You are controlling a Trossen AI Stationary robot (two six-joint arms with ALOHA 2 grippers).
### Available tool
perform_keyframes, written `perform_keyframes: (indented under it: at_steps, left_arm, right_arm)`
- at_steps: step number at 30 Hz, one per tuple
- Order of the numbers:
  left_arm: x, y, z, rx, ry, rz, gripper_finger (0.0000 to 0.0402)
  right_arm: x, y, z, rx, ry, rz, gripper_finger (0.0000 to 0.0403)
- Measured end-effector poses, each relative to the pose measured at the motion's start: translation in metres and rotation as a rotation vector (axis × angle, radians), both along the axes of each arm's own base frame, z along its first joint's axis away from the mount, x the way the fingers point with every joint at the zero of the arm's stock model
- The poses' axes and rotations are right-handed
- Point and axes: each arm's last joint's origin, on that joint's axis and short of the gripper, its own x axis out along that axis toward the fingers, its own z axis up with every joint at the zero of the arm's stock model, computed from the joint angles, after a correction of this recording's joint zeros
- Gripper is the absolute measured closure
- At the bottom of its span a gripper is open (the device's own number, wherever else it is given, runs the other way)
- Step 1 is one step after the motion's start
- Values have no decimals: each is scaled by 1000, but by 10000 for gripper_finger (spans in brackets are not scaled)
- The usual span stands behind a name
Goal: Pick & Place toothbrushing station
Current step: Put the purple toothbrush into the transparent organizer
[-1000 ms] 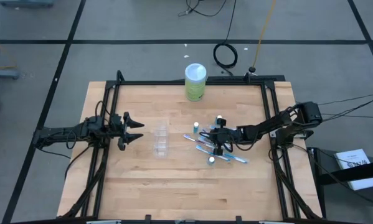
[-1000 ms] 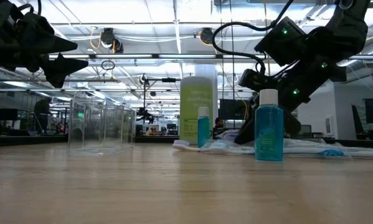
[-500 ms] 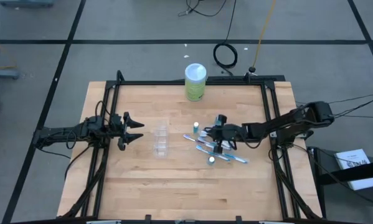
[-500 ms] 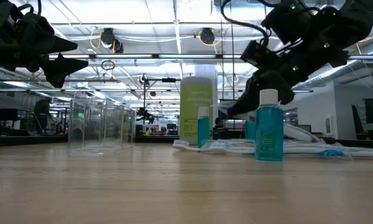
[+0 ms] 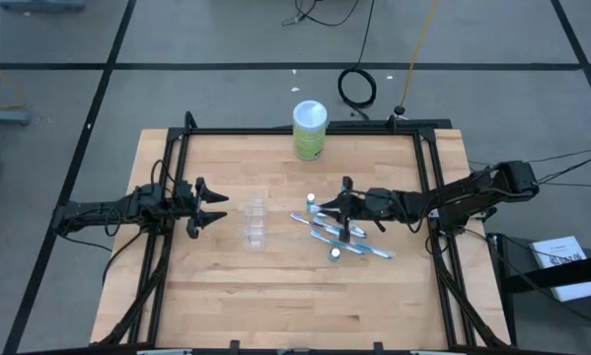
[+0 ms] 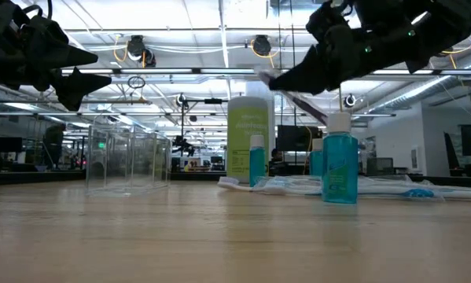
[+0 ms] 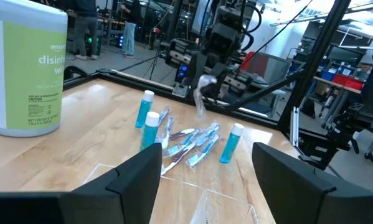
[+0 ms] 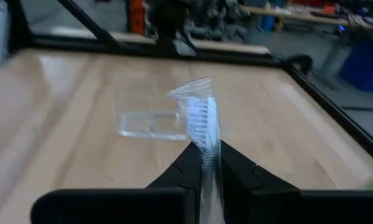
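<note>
Green canister behind toothbrush pile, clear cup unobstructed

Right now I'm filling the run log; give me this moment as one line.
right claw: shut on toothbrush, lifted above pile | left claw: open, waiting beside clear cup | teal tubes: upright on table

Wooden table: cup, toothbrushes, tubes, canister

The right gripper sits at centre-right of the high view, raised off the table, its arm stretched in from the right edge, fingers clamped on a toothbrush. The left gripper hovers at centre-left, fingers spread apart, arm extended level.
</note>
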Motion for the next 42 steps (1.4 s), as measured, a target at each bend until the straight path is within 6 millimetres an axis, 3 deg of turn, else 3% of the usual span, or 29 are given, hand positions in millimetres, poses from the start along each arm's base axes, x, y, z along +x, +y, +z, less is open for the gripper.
perform_keyframes:
  at_steps: [11, 19, 31, 42]
  left_arm:
    - [0, 0, 0, 0, 0, 0, 146]
    - [0, 0, 1, 1, -10, 0, 146]
    - [1, 1, 28, 86, -279, 88, 146]
    - [33, -16, 26, 90, -282, -62, 146]
  right_arm:
    - [2, 0, 11, 7, -112, 10, 382]
    - [2, 5, 26, 33, -273, 176, 381]
    - [2, 6, 29, 34, -304, 215, 383]
    - [2, 6, 30, 26, -310, 215, 383]
